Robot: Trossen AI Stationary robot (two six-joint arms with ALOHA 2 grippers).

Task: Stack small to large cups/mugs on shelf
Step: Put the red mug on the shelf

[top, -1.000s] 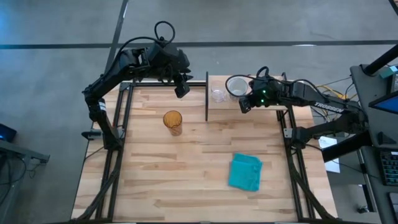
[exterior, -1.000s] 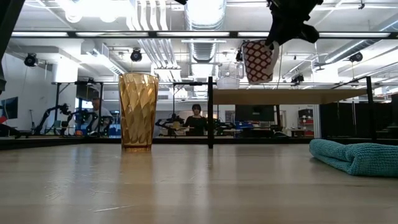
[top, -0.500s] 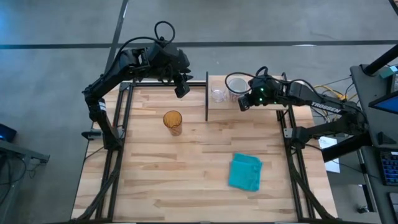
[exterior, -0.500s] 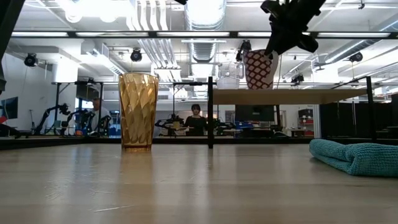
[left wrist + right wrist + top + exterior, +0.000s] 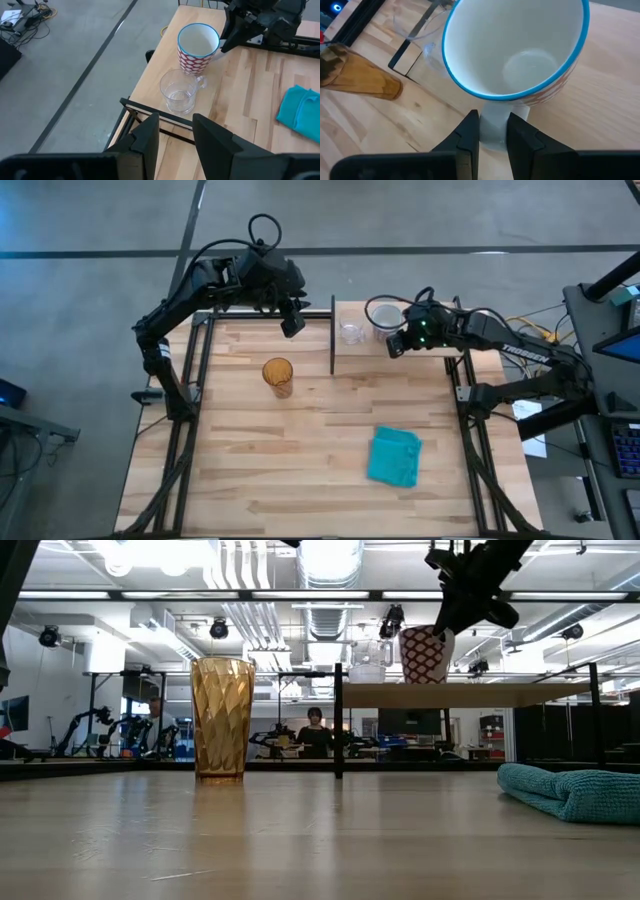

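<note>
The white mug, red-patterned with a blue rim, stands upright on the light-wood shelf at the table's far right. My right gripper is shut on its handle. Just left of the mug, the small clear glass cup stands by its base on the shelf. The amber tumbler stands upright on the table, left of the shelf. My left gripper hangs open above the table's far edge, left of the shelf, touching nothing. My right gripper pinches the mug's white handle between its two fingers. They come slanting down from the table's right side. The mug is upright, mouth up, and in the low view its base meets the shelf board.
A crumpled teal cloth lies on the table toward the near right. A black post stands at the shelf's left edge. Open wood lies between the tumbler and the cloth.
My right gripper has gone down toward the shelf with the mug. The mug was tilted and lifted clear above the board; now it stands upright with its base at the board, beside the glass cup.
</note>
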